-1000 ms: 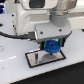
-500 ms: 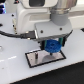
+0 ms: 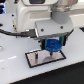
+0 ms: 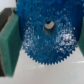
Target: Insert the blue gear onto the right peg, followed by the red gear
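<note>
Blue gear over plate
Tool (image 3: 53,44) pinching blue gear (image 3: 53,47) between green pads (image 4: 9,42), above the plate (image 3: 34,60) on tabletop (image 3: 20,74).

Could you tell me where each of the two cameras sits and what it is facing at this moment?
Exterior view: off the arm, looking slightly down at the white table; shows the arm, the gripper holding the blue gear above the black-framed plate.
Wrist view: on the wrist, looking along the green fingers at the gear's toothed face.
Shared: blue gear and gripper.
</note>
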Controlling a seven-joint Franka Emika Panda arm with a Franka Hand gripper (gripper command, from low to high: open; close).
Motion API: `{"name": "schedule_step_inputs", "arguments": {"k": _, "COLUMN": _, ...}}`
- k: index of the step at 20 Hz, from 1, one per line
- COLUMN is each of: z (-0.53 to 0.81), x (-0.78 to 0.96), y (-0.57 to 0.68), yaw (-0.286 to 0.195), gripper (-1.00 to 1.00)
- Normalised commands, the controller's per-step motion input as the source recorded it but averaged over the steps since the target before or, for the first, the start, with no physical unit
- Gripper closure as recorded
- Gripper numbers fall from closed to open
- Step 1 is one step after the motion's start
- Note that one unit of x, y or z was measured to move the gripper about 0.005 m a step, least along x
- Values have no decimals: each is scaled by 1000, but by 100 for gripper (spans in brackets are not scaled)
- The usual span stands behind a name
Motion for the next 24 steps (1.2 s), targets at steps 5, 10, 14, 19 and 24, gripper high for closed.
{"name": "schedule_step_inputs", "arguments": {"k": 5, "z": -63, "x": 220, "y": -77, "yaw": 0, "gripper": 100}}
{"name": "schedule_step_inputs", "arguments": {"k": 10, "z": -72, "x": 223, "y": 11, "yaw": 0, "gripper": 100}}
{"name": "schedule_step_inputs", "arguments": {"k": 14, "z": 58, "x": 103, "y": -17, "yaw": 0, "gripper": 100}}
{"name": "schedule_step_inputs", "arguments": {"k": 19, "z": 452, "x": 358, "y": 0, "yaw": 0, "gripper": 100}}
{"name": "schedule_step_inputs", "arguments": {"k": 24, "z": 146, "x": 209, "y": 39, "yaw": 0, "gripper": 100}}
